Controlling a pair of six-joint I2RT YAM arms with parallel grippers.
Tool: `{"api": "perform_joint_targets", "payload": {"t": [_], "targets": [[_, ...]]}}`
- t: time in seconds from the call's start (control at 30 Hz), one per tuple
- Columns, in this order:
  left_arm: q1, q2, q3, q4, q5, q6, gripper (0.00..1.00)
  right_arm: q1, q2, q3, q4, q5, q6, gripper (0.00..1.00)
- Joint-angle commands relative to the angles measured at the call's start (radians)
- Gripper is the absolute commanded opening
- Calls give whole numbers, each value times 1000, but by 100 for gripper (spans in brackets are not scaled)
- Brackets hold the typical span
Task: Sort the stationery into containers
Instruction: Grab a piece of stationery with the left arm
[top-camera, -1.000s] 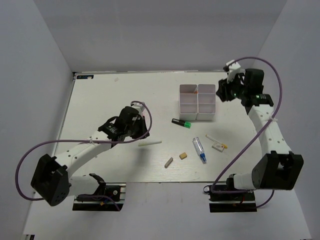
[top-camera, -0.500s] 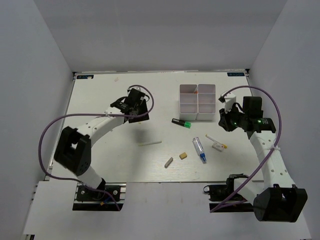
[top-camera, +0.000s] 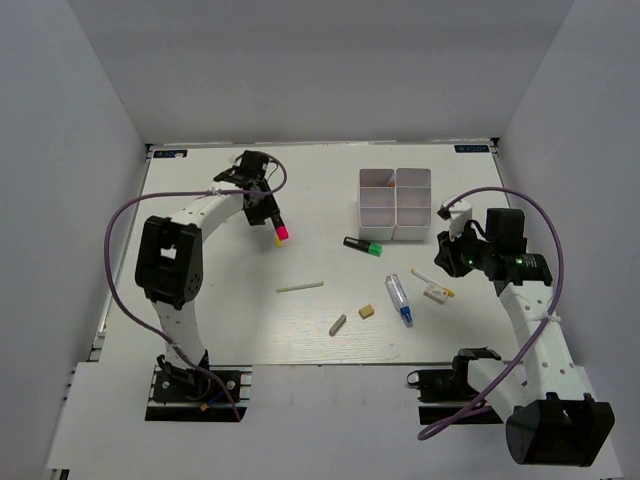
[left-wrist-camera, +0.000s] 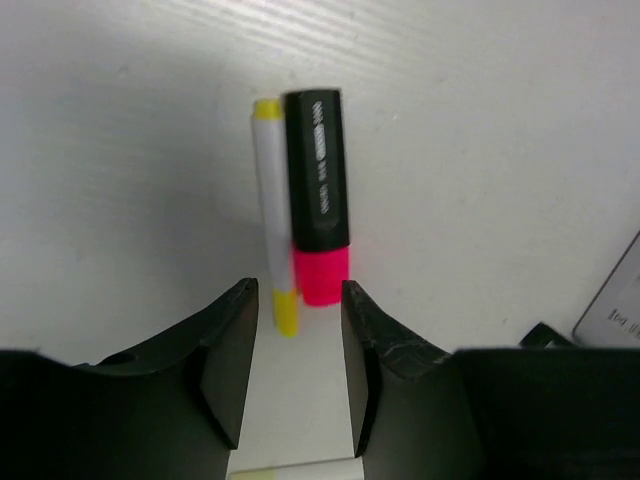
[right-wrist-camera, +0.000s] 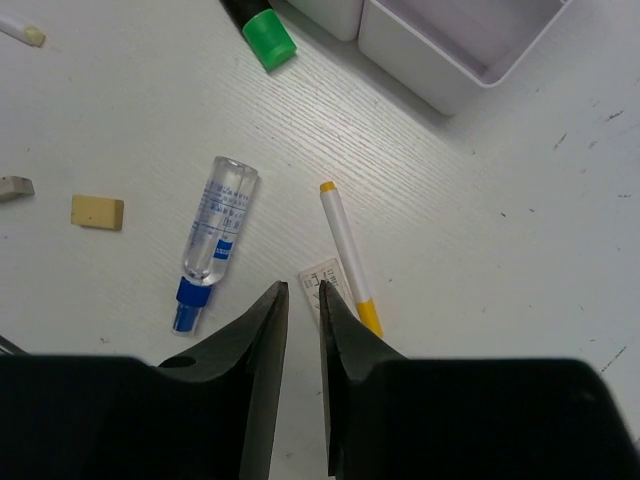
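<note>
Hanging over the far-left part of the worktop (top-camera: 200, 300): left tool (left-wrist-camera: 298, 290), fingers spread, pinching nothing. Just beyond its tips: black marker with pink end (left-wrist-camera: 318, 200), flat on the surface, pink end toward the tool's mouth. Pressed against one side of it, parallel: white pen with yellow ends (left-wrist-camera: 270, 215). Nothing lying between the tool and this pair. White print along the marker barrel, too blurred to read.

Right tool (right-wrist-camera: 302, 290): fingers nearly together with a thin slit showing, pinching nothing. Poised over a white eraser (right-wrist-camera: 322, 275) in a printed paper sleeve, print too small to read. Right against that eraser: second white pen (right-wrist-camera: 345, 250), also yellow-ended.

Nearby on the same side:
- blue-tipped clear tube (right-wrist-camera: 212, 235), blue lettering on its label, unreadable
- tan eraser (right-wrist-camera: 97, 212) just beside the tube
- grey eraser (right-wrist-camera: 12, 187), cut by the frame edge
- green-ended marker (right-wrist-camera: 262, 30), near the front wall of the white six-compartment box (top-camera: 396, 232), not touching it

Pale stick (top-camera: 300, 287): alone mid-worktop, between the two arms. Box well apart from the pink-ended marker, near the right tool.
</note>
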Motion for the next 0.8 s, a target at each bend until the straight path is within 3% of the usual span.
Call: {"api": "perform_joint_targets", "payload": {"t": [0.0,0.27,0.77], "targets": [[9,71,112,-35,38,-12,49,1,-19,-13,27,-26,22,25],[9,173,223,-110,-4,-12,46,-2,-39,-27,41,-20,31,25],[46,114,106,-67,-4,-12,43,-39,-31,-50,67,-43,48,25]]}}
